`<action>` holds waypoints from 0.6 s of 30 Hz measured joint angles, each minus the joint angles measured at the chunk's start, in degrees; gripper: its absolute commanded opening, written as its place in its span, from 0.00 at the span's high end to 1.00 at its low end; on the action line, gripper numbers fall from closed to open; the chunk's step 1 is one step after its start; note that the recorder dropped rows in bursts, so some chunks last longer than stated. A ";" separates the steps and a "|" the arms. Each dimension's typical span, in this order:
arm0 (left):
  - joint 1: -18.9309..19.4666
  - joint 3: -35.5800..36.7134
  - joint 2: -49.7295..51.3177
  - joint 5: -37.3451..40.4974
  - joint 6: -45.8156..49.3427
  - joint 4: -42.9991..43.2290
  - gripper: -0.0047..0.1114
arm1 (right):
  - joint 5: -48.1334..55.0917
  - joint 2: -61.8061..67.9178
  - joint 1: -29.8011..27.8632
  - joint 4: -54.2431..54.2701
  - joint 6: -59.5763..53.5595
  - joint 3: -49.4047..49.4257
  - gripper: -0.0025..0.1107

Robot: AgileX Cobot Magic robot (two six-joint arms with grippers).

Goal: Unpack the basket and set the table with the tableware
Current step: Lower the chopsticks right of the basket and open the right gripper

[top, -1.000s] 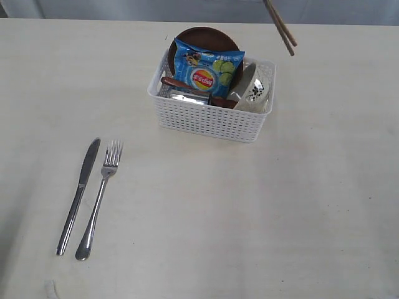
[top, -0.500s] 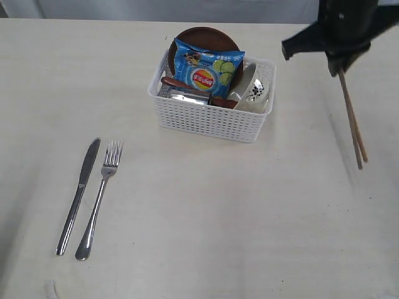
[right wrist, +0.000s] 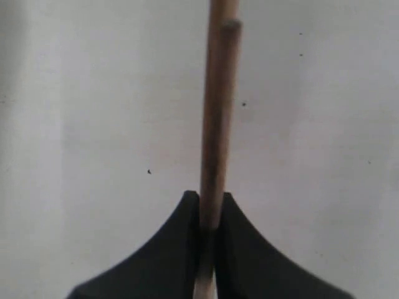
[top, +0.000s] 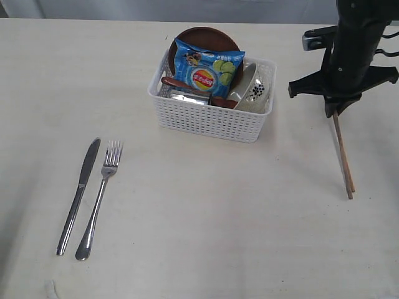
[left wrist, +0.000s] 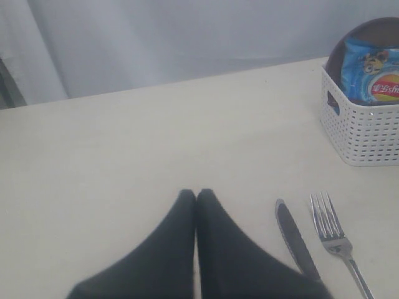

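Exterior view looks down across the table toward its far edge. Low left wrist view shares basket, knife and fork. Right wrist view faces the table closely.

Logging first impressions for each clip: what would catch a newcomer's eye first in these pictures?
Right of the white basket, the right gripper pinches wooden chopsticks that slant down toward the table. A bright blue chips packet sticks up from the basket, with a brown plate behind it. A knife and fork lie side by side at the front left.
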 measured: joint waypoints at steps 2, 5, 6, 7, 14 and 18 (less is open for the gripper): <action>0.00 0.00 0.00 0.00 0.00 0.00 0.96 | -1.51 0.85 0.00 0.14 0.12 0.00 0.98; 0.00 0.00 0.00 0.00 0.00 0.00 0.96 | -3.90 1.71 0.00 0.34 1.00 0.04 0.98; 0.00 0.00 0.00 0.00 0.00 0.00 0.96 | -4.74 1.83 0.00 0.34 1.59 0.04 0.98; 0.00 0.00 0.00 0.00 0.00 0.00 0.96 | -5.19 1.83 0.00 0.34 1.98 0.04 0.98; 0.00 0.00 0.00 0.00 0.00 0.00 0.96 | -7.16 2.39 0.00 0.34 3.14 0.04 0.69; 0.00 0.00 0.00 0.00 0.00 0.00 0.96 | -7.18 4.22 0.00 0.34 3.76 0.04 0.64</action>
